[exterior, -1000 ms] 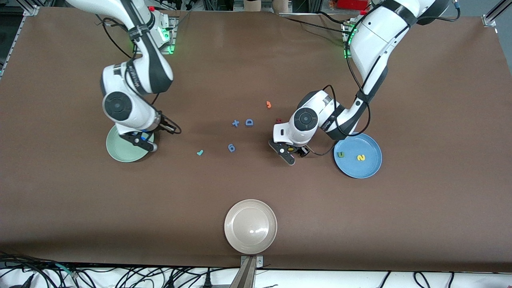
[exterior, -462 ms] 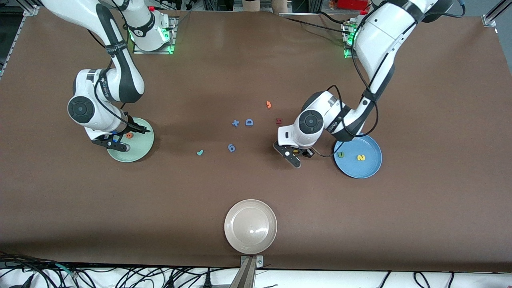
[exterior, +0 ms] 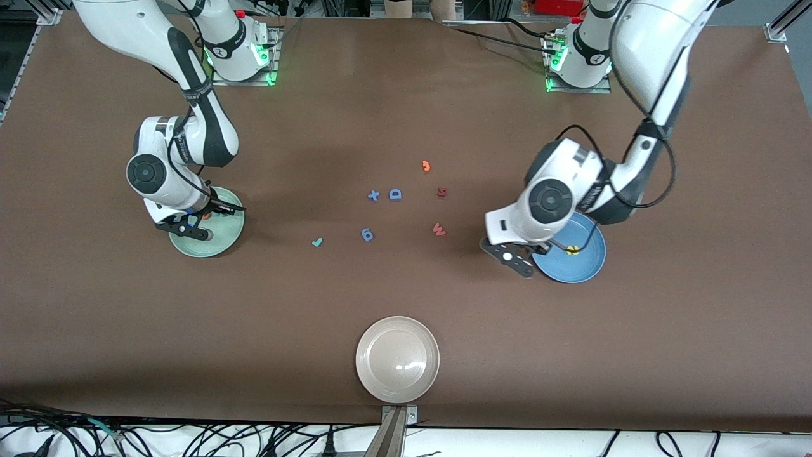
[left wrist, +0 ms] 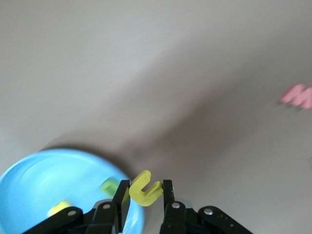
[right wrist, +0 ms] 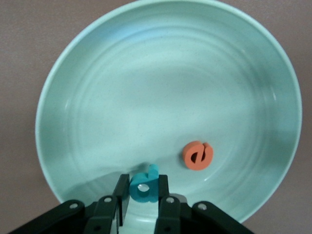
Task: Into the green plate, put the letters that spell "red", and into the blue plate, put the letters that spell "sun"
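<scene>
Wrist views, left tool point(left wrist: 142, 192) pinching yellow "u" point(left wrist: 144, 187), right tool point(right wrist: 142, 191) pinching teal "d" point(right wrist: 144, 185)

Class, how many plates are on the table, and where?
3. The green plate lies toward the right arm's end, under the right hand; the blue plate toward the left arm's end, by the left hand; the beige plate lies nearest the front camera. None seems hidden.

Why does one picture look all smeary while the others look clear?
The left wrist view is blurry: the blue plate and red W look smeared, though the yellow u held in the left gripper stays fairly sharp. The right wrist view is crisp, showing the orange e in the green plate. The front view is sharp, with a glare spot on the beige plate.
</scene>
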Robot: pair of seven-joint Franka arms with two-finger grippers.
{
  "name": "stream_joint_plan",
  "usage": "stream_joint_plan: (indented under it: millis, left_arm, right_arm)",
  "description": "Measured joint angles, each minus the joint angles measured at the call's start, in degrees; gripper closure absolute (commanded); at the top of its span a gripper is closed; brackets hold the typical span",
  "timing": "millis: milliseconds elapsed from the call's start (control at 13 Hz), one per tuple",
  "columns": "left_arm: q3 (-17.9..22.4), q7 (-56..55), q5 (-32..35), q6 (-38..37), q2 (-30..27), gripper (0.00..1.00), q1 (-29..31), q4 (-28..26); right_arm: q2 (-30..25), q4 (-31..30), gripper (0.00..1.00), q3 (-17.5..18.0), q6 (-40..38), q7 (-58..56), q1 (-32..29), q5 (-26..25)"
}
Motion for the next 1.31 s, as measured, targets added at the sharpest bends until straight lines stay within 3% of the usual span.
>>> stream_joint_plan:
  millis: [77,154,462,538,615,1000,1154,1308]
  left_arm:
    - [0.0,1.4,0.0,-0.6,-0.4,0.87,1.8,0.0]
    - [0.0,3.1,0.0,-0.9,-0.4,0.87,3.6,-0.1]
    - [0.0,7.8,0.0,-1.1,0.1,0.75,7.5,-1.8]
    - [0.0,8.5,0.0,-1.1,0.2,0.51,7.7,-2.0]
    - [-0.1,8.7,0.0,-1.1,0.3,0.04,7.6,-2.3]
    - [-0.4,11.6,0.0,-1.1,0.9,0.00,7.3,-2.4]
    - [-0.5,11.9,0.0,-1.1,0.9,0.00,7.3,-2.2]
    - [-0.9,11.8,0.0,-1.0,0.8,0.00,7.0,-1.3]
  right_arm:
    - [0.3,0.0,0.51,0.0,0.3,-0.3,-0.2,0.0]
    - [0.5,0.0,0.37,0.0,0.3,-0.4,-0.3,0.0]
    - [0.3,0.1,0.13,0.0,0.3,-0.4,-0.3,0.0]
    - [0.2,0.2,0.11,0.0,0.1,-0.4,-0.3,0.0]
    - [-0.3,0.4,0.11,0.0,-0.3,-0.4,-0.3,0.0]
    - [-5.3,9.1,0.11,0.7,-15.7,1.1,0.3,0.1]
    - [-5.7,14.0,0.02,2.4,-18.7,2.8,0.5,0.3]
    - [-5.4,17.6,0.01,5.6,-19.9,8.4,0.5,0.5]
